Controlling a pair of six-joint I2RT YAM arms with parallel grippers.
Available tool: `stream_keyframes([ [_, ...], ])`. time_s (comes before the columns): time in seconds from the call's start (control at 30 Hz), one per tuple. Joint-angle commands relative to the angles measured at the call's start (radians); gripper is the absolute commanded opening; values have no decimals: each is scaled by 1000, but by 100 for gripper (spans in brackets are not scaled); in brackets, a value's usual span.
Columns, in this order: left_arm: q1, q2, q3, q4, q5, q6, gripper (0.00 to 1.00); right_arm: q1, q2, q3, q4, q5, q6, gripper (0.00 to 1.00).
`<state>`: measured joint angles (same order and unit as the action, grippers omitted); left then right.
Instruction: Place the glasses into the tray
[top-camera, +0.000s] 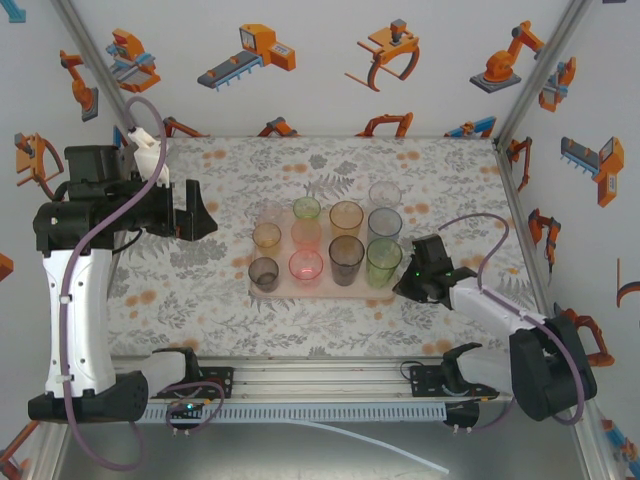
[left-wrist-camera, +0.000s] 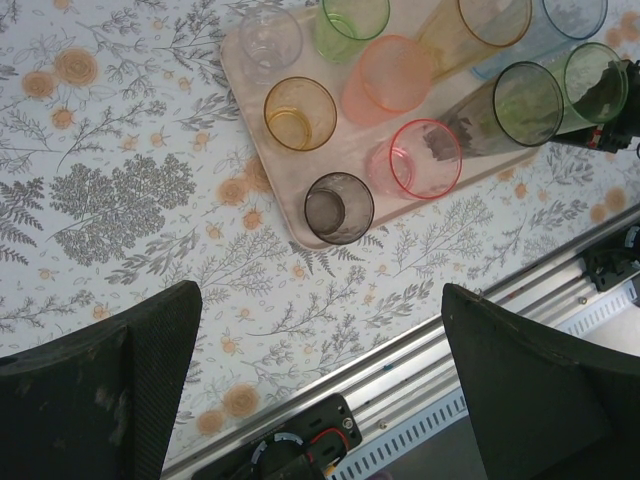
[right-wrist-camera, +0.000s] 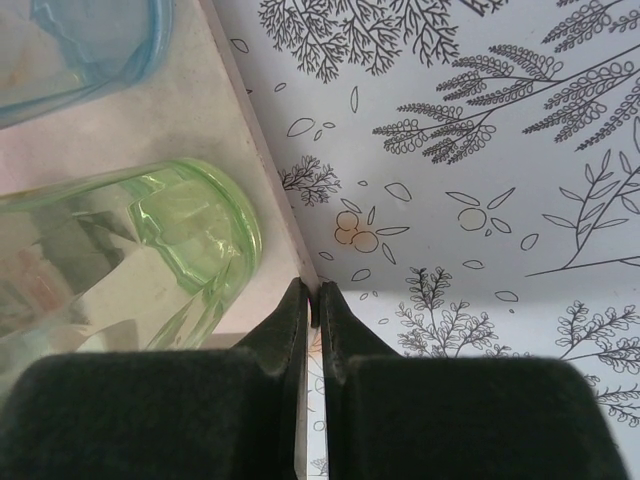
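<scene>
Several tinted glasses stand upright in the pale pink tray (top-camera: 322, 290) at the table's middle, among them a green one (top-camera: 382, 262) at its front right corner. My right gripper (top-camera: 405, 283) sits low at that corner. In the right wrist view its jaws (right-wrist-camera: 315, 293) are nearly together, with the tray (right-wrist-camera: 230, 130) rim running between their tips beside the green glass (right-wrist-camera: 130, 250) and a blue one (right-wrist-camera: 90, 40). My left gripper (top-camera: 200, 212) hovers wide open left of the tray, holding nothing. Its view (left-wrist-camera: 320, 295) looks down on the tray (left-wrist-camera: 283, 190), a smoky glass (left-wrist-camera: 339, 208) and a red one (left-wrist-camera: 425, 158).
A flowered cloth (top-camera: 200, 290) covers the table. An aluminium rail (top-camera: 330, 380) with the arm bases runs along the near edge. Walls with robot stickers close the back and sides. Bare cloth lies left and right of the tray.
</scene>
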<state>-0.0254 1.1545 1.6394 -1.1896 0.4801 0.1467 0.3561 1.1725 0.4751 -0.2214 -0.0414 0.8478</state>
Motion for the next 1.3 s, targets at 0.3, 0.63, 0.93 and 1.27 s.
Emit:
stream_keyframes([
  [0.3,5,-36,-37,10,12,-13,97,-26,-36,-4,-82,29,-23,11],
  [0.63,5,-34,-41,19,15,-22,97,-34,-34,-1,-85,18,-30,16],
  [0.93,5,-46,-50,21,6,-25,97,-39,-36,8,-96,11,-41,22],
  [1.27,5,-44,-50,25,-3,-30,97,-43,-106,58,-199,23,-79,26],
])
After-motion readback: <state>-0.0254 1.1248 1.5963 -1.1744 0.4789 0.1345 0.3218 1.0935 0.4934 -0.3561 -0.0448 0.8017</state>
